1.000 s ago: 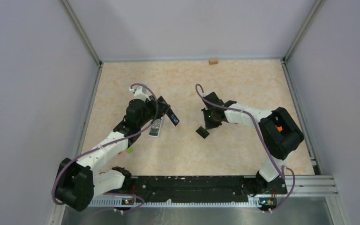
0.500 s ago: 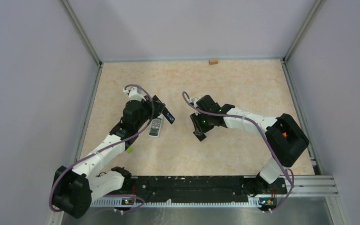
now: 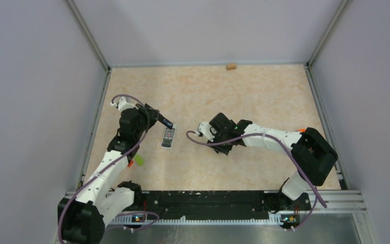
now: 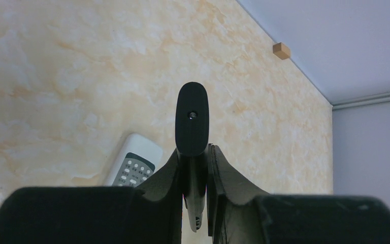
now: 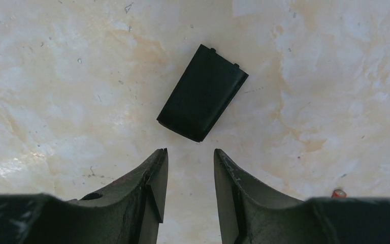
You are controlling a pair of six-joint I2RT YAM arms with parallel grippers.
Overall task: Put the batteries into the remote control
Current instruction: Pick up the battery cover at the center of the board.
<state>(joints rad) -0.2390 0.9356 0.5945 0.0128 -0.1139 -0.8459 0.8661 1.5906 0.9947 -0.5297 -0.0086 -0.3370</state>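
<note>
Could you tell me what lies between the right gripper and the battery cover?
Only bare tabletop separates the right gripper from that cover; right wrist view.

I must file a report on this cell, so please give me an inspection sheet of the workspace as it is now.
Surface: beige marbled tabletop, small specks.
Job's things: black remote held up; black battery cover flat on the tabletop; batteries not clearly seen.
Clutter: white remote, lime-green block, wooden block at far edge.
Grippers: left gripper shut on black remote; right gripper open, near the cover, not touching.
Cables: purple cables loop along both arms.
Surroundings: grey walls, metal frame.
</note>
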